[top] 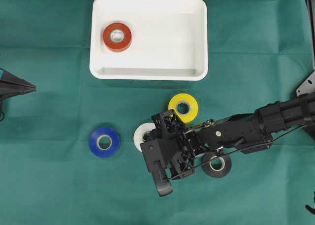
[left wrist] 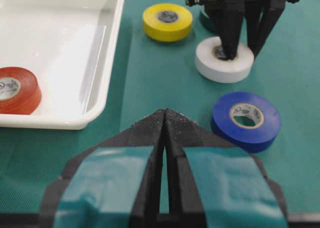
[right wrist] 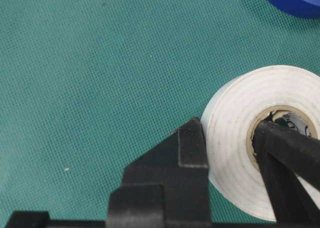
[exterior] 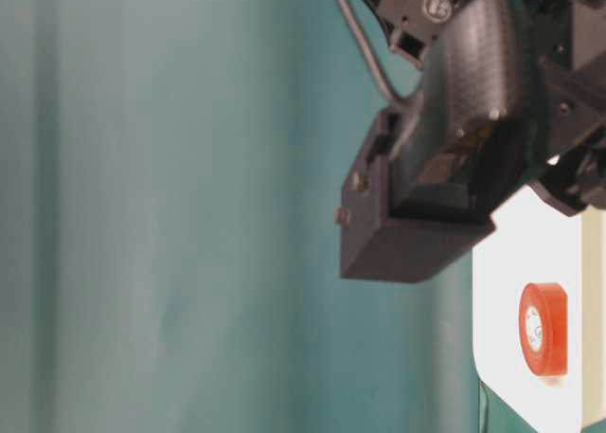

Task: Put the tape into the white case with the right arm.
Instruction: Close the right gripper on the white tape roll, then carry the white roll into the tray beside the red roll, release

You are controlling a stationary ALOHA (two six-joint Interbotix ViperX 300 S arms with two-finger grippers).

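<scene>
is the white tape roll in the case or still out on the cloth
Out: the white tape roll lies flat on the green cloth, beside the white case.

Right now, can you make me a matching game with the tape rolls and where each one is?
Things:
1. red tape roll
2. white tape roll
3. blue tape roll
4. yellow tape roll

Places:
A. alone on the green cloth, left of the white roll in the overhead view
B. pinched by the right gripper, one finger in its hole
C. lying inside the white case
D. on the cloth between the case and the right arm

Pairs: 1-C, 2-B, 3-A, 4-D
</scene>
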